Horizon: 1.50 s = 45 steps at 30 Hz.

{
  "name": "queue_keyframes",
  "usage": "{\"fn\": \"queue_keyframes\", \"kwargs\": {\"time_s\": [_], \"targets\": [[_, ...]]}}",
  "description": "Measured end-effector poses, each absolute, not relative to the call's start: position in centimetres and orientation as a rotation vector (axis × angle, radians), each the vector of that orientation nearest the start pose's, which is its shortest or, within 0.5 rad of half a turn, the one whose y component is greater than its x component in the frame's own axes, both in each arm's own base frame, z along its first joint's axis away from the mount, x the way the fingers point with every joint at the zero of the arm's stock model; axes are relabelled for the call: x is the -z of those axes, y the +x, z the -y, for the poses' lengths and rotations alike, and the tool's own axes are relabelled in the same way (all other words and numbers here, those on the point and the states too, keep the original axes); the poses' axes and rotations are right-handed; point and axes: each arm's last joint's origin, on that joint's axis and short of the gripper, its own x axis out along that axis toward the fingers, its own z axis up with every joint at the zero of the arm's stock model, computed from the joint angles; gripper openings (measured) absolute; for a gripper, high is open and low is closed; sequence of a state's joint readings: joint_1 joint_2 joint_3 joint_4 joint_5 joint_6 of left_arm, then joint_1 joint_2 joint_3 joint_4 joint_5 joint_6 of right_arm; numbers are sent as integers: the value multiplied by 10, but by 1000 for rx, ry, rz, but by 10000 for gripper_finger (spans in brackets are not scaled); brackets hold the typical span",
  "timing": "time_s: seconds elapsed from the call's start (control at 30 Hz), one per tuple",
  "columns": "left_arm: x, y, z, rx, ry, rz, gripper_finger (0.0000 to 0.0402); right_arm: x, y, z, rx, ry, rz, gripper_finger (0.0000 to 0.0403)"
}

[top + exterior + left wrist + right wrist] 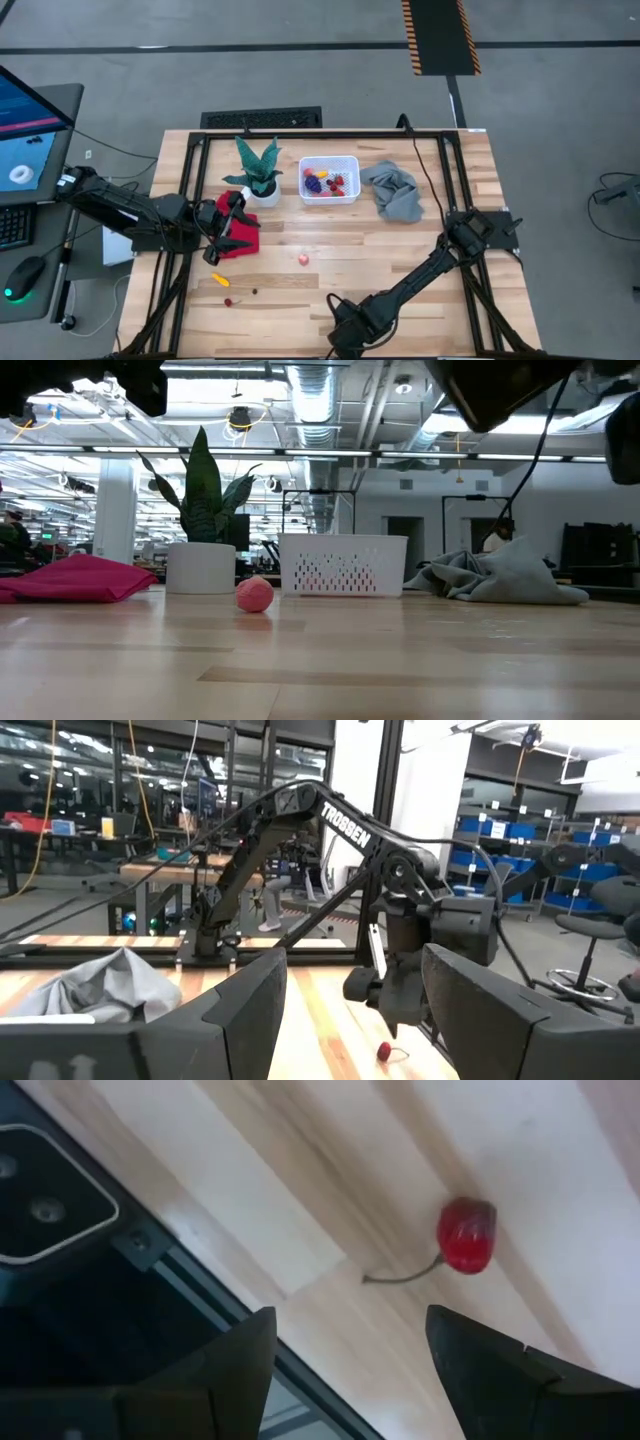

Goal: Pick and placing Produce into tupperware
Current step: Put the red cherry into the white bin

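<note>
Grey concrete floor (300, 70) w/ hazard-striped strip (440, 35). Monitor (25, 130) and mouse (25, 272) on side desk. Exposed ducts (320, 400) overhead; blue bins (560, 850), probably shelving.

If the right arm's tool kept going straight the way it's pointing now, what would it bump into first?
Probably the bare wooden table. The right tool points down at it with its jaws open, near the table's front edge. A small red cherry with a stem lies just ahead, a bit off the centre line, so it may be brushed; depth is unclear.
</note>
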State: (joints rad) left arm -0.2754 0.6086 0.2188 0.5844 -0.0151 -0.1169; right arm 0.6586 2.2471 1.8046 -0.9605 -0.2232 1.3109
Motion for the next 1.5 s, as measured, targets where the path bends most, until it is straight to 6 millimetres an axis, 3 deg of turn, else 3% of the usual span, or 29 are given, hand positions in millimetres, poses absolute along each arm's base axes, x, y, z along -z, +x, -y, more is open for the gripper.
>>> {"fn": "queue_keyframes", "kwargs": {"time_s": [0.53, 0.67, 1.17, 1.5], "targets": [[-236, 142, 40, 271, -145, 178, 225, -146, 346, -272, 350, 696, -1603, 271], [-236, 142, 40, 271, -145, 178, 225, -146, 348, -269, 352, 673, -1577, 232], [-236, 142, 40, 271, -147, 178, 225, -146, 355, -260, 320, 577, -1532, 19], [-236, 142, 40, 271, -148, 178, 225, -145, 356, -235, 395, 436, -1584, 25]]}}
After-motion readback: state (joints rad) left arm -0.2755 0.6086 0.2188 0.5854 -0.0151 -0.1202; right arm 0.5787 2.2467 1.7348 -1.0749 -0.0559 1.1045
